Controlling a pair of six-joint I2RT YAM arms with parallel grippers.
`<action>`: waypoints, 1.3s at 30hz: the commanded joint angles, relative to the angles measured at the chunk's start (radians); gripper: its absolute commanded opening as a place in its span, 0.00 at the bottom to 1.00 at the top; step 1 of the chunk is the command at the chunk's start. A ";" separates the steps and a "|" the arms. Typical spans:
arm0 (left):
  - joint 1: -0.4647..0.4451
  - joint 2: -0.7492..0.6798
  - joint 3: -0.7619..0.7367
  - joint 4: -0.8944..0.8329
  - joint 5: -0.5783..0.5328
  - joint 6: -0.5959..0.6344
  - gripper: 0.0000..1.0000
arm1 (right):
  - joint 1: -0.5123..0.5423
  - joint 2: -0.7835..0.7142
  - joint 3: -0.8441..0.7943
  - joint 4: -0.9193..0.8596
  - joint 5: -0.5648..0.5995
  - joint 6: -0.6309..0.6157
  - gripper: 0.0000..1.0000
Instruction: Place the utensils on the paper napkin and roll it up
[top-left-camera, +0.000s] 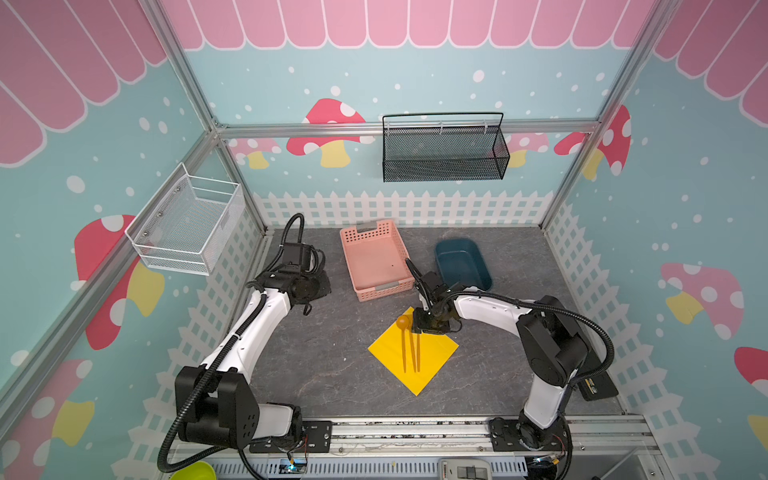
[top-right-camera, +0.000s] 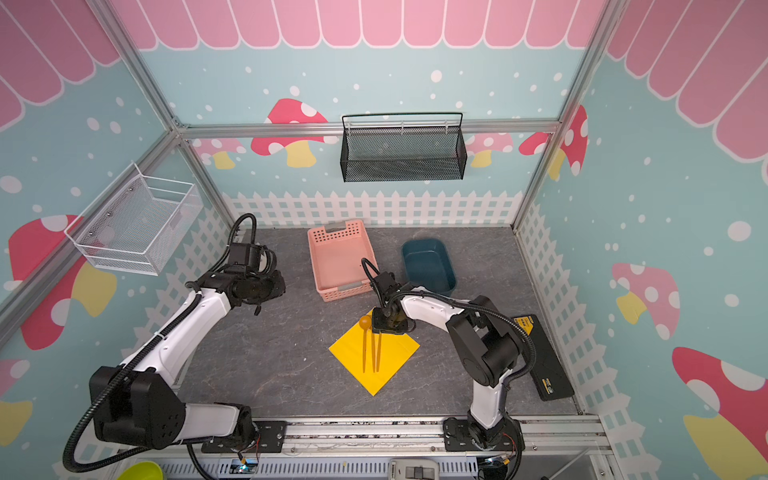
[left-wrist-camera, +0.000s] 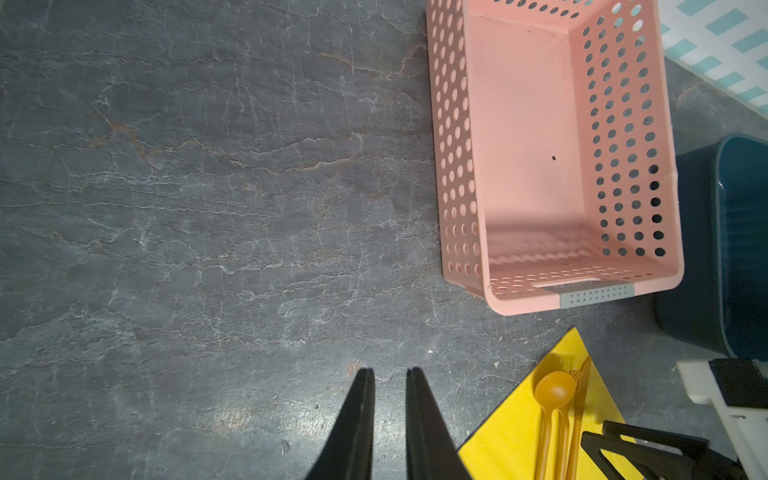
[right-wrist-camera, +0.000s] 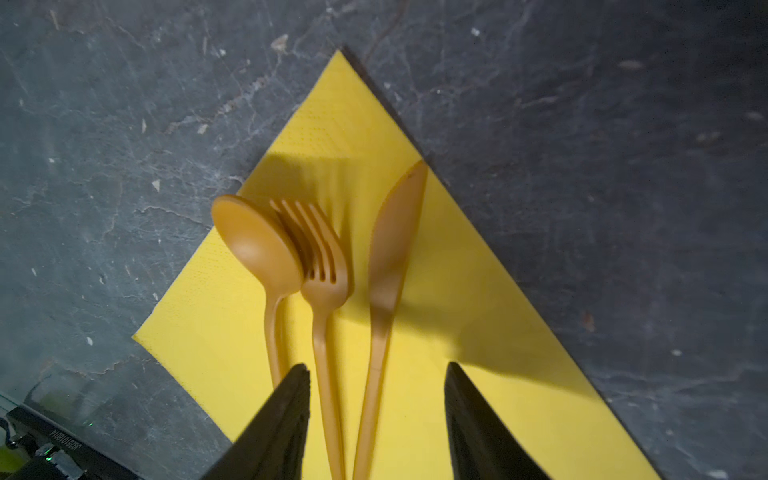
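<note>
The yellow paper napkin (top-left-camera: 434, 353) (top-right-camera: 397, 349) lies flat on the grey table like a diamond. On it rest the three orange-tan utensils, side by side: the spoon (right-wrist-camera: 257, 245) (top-left-camera: 402, 322), the fork (right-wrist-camera: 324, 266) with its tines against the spoon's bowl, and the knife (right-wrist-camera: 392, 249). My right gripper (right-wrist-camera: 378, 368) (top-left-camera: 430, 324) hovers over the napkin's far corner, open, its fingers straddling the fork and knife handles without touching them. My left gripper (left-wrist-camera: 390, 370) is over bare table left of the napkin (left-wrist-camera: 511, 436), its fingers a narrow gap apart with nothing between them.
An empty pink perforated basket (top-left-camera: 376, 259) and a dark blue tub (top-left-camera: 461, 264) stand behind the napkin. A black mesh basket (top-left-camera: 444, 151) and a white wire basket (top-left-camera: 187, 224) hang on the walls. A black device (top-right-camera: 544, 357) lies at the right edge.
</note>
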 joint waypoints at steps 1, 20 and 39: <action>0.007 0.008 -0.009 0.006 0.005 -0.004 0.19 | 0.011 0.010 0.039 -0.051 0.054 0.004 0.57; 0.007 0.011 -0.013 0.006 0.007 -0.004 0.19 | 0.028 0.120 0.096 -0.073 0.059 -0.024 0.60; 0.007 0.011 -0.012 0.006 0.004 -0.003 0.19 | 0.031 0.117 0.103 -0.105 0.095 -0.020 0.53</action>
